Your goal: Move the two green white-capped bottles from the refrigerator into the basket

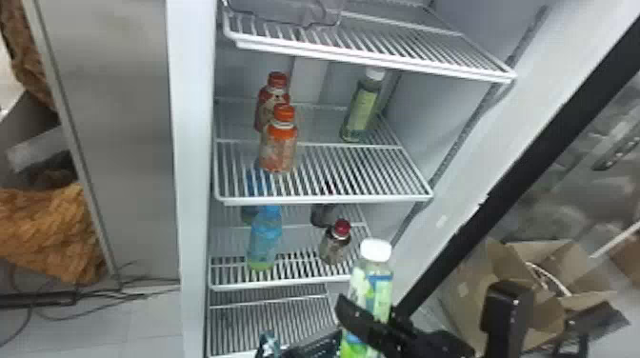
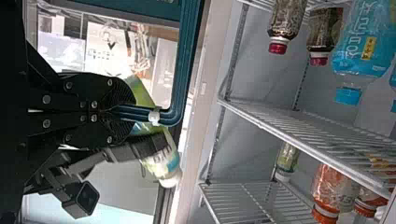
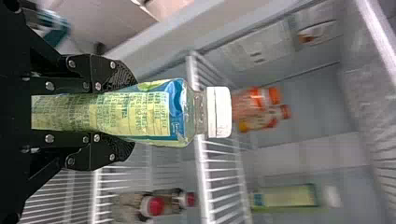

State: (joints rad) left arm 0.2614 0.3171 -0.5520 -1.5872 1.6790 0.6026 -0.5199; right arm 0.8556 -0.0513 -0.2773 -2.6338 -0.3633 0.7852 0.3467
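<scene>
Moving bottle one: step in hand, as I judge it, is bringing the first green white-capped bottle [image 3: 152,114] from the refrigerator to the basket [image 2: 107,8]; I have it at the opening, cap up, basket close by.
Right gripper: fingers [image 3: 122,77] parted to the bottle's width, one either side of its body, neck and cap free above them.
Left gripper [image 2: 133,113]: fingers brought nearly together round the basket's handle [image 2: 188,56].
Second green bottle [image 1: 362,112]: standing on the shelf [image 1: 324,200] toward the back, near the side wall, across from the orange-capped bottle [image 1: 278,147].
Next move: I should bring the bottle's base inside the rim, lower it, then ease the fingers apart; handle clearance wants checking, as I cannot tell that gap.
Right arm [image 1: 443,343]: in from the lower right of the head view, fingers angled up and left across the bottle's lower half.
After release: the second bottle remains to be fetched.
</scene>
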